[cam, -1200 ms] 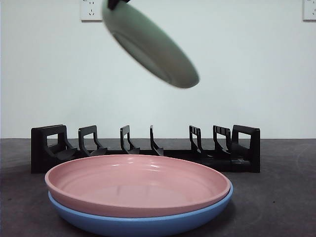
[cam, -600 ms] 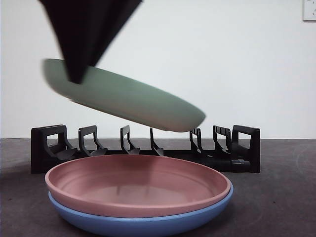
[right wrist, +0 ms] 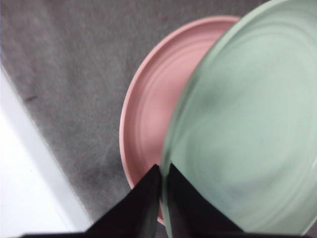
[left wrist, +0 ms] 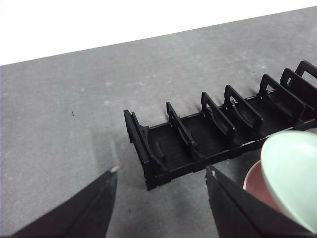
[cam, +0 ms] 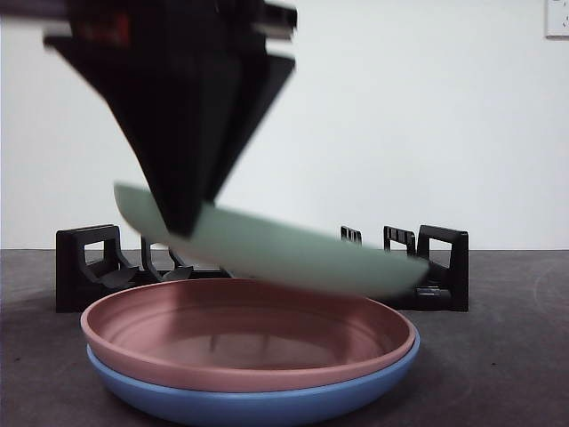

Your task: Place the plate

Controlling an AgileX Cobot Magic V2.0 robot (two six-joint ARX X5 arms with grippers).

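A pale green plate (cam: 293,253) hangs tilted just above a pink plate (cam: 249,356), its right edge lowest. My right gripper (cam: 185,222) comes down from the top left as a big dark wedge and is shut on the green plate's left rim. The right wrist view shows its jaws (right wrist: 163,173) pinched on the rim of the green plate (right wrist: 247,124), with the pink plate (right wrist: 146,109) underneath. My left gripper (left wrist: 161,173) is open with nothing in it, above the table beside one end of the black rack (left wrist: 218,124). From there the green plate (left wrist: 292,173) shows at the edge.
The pink plate rests in a blue plate (cam: 249,405) at the table's front. Behind them the black slotted plate rack (cam: 440,267) runs across the table. A white wall with sockets (cam: 557,18) closes the back.
The right arm has come down with the green plate. The plate has dropped from well above the rack to just over the pink plate and lies flatter.
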